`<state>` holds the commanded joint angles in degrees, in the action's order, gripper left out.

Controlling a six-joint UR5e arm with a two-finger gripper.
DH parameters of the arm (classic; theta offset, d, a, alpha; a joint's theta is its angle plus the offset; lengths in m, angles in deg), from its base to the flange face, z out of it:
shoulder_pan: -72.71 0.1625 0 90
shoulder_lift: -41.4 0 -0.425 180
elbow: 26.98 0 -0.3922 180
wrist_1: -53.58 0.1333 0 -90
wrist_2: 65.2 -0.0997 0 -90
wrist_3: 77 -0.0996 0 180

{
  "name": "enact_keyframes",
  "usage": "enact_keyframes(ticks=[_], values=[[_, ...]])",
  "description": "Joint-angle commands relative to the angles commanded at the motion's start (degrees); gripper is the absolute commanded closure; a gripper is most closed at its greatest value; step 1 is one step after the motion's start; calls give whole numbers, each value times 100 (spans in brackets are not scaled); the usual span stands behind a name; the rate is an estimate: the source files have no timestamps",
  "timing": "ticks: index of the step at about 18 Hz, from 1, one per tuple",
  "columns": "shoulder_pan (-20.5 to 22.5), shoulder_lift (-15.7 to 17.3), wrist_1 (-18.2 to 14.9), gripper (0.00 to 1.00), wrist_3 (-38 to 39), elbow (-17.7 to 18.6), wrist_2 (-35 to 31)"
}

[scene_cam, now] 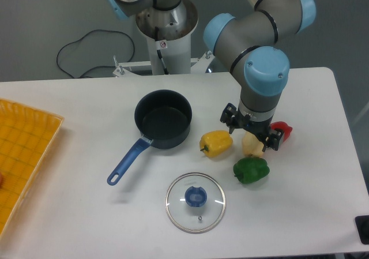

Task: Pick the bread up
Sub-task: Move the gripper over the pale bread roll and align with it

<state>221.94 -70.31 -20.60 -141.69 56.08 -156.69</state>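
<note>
The bread is a small pale cream lumpy piece on the white table, between the yellow bell pepper and a red pepper, just above the green pepper. My gripper hangs straight down over the bread, its black fingers well above the bread. The jaws are wide open and not closed on the bread.
A dark blue saucepan with a blue handle stands left of the peppers. A glass lid with a blue knob lies near the front. A yellow tray sits at the left edge.
</note>
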Motion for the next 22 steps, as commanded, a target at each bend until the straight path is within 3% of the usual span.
enact_keyframes(ticks=[14,22], values=[[395,-44,26,0,17,26,-26],[633,-316,254,0,0,404,-18]])
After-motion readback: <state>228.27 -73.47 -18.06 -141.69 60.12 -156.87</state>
